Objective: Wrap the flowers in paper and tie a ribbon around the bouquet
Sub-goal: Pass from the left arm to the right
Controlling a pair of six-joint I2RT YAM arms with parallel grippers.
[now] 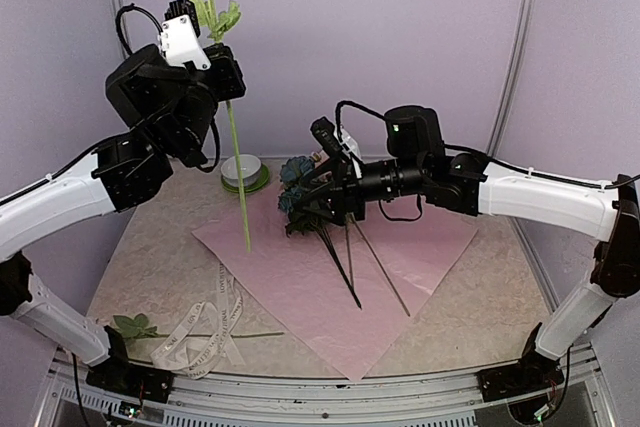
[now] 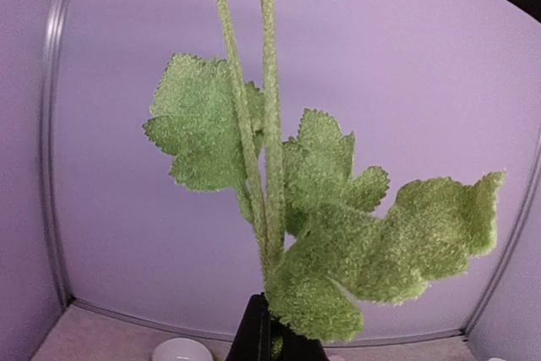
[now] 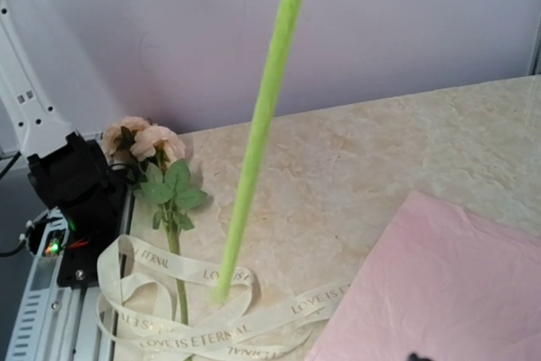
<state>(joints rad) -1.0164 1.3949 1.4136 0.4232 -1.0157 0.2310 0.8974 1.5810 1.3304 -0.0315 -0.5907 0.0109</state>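
We find the left gripper [image 1: 213, 45] clenched on the yellow flower [image 1: 238, 167], holding it upright above the table [image 1: 150, 247]. Its stem end hangs over the 10 o'clock edge of the lilac-pink paper [image 1: 290, 287]. The right gripper [image 1: 312, 185] sits against the blue flowers [image 1: 294, 171] at the sheet's 12 o'clock; it does not grip them. The lettered ribbon [image 1: 205, 332] and a pink rose [image 3: 139, 137] lie off the sheet's 7 o'clock side.
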